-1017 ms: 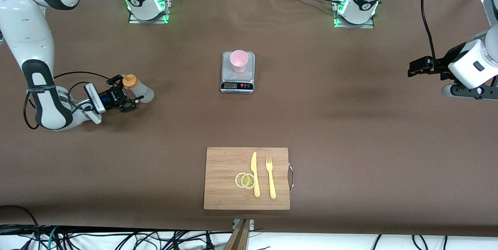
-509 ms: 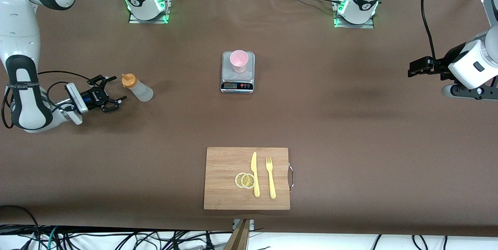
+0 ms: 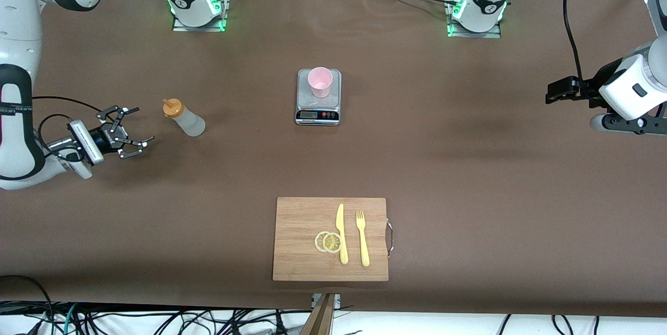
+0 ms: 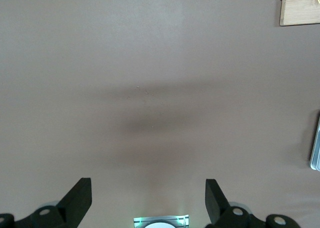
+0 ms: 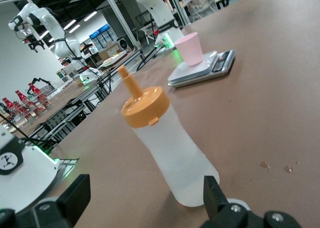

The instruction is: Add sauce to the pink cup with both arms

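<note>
The sauce bottle, translucent with an orange nozzle cap, stands on the brown table toward the right arm's end. My right gripper is open and empty, low over the table beside the bottle and clear of it. In the right wrist view the bottle stands just ahead of the open gripper. The pink cup stands on a steel kitchen scale at mid table, and the cup also shows in the right wrist view. My left gripper waits open and empty above the left arm's end.
A wooden cutting board lies nearer to the front camera than the scale. It bears a yellow knife, a yellow fork and two lemon slices. The board's corner shows in the left wrist view.
My right gripper was around the bottle. It has drawn back toward the right arm's end of the table. The bottle stays standing. The left arm has barely moved.
</note>
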`<state>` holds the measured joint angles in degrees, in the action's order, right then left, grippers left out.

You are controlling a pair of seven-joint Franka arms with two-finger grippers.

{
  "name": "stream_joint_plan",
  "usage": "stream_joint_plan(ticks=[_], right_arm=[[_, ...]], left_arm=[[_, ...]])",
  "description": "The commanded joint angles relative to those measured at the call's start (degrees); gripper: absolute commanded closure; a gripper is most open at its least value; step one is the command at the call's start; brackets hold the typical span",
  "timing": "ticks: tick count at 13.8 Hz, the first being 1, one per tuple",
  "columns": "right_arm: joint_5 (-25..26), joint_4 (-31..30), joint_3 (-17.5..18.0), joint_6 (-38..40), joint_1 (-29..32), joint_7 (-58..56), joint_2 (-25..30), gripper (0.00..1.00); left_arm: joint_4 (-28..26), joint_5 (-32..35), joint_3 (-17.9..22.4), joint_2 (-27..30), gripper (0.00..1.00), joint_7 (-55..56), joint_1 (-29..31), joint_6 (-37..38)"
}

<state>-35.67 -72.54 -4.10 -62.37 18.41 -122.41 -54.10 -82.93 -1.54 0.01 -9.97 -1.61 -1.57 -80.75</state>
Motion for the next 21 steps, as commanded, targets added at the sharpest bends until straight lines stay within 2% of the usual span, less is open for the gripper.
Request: stream_joint_plan(ticks=[1,5,10,12,13,15,17,21], right_arm=[[2.1,3.1,0.4,1.5,-1.3,5.9,0.3,0.00],[4.3,5.9,0.4,1.6,-3.2,12.4,0.7,0.00],[7.8,6.0,0.2,1.6,-5.7,17.2,2.9,0.00],[8.8,5.7,-0.1,1.2,-7.3,18.7,5.6,0.00],[10.3,4.7,-1.3,0.3,-9.2,19.6,7.5,0.00],[14.4,-3.1,-1.6,-5.1,-10.8,24.3,15.9,0.00],[17.5,-11.4,-1.6,-11.9,-12.4,31.8,24.7,0.00],[25.7,-22.2,-1.6,-20.2,-17.4,48.4,38.7,0.00]], left_arm=[[0.8,0.8,-0.4,-0.2,0.00,0.2,-0.1,0.2],[0.9,0.7,-0.4,-0.4,0.00,0.1,0.3,0.2],[2.1,0.8,-0.4,-1.0,0.00,0.2,0.0,0.2],[2.1,0.8,-0.3,-1.0,0.00,0.1,0.5,0.2],[2.1,0.8,-0.2,-1.1,0.00,0.0,0.6,0.2],[2.1,0.8,-0.1,-1.1,0.00,0.0,0.6,0.2],[2.1,0.8,-0.1,-1.1,0.00,0.1,0.5,0.2],[2.1,0.8,-0.2,-1.1,0.00,0.2,0.3,0.2]])
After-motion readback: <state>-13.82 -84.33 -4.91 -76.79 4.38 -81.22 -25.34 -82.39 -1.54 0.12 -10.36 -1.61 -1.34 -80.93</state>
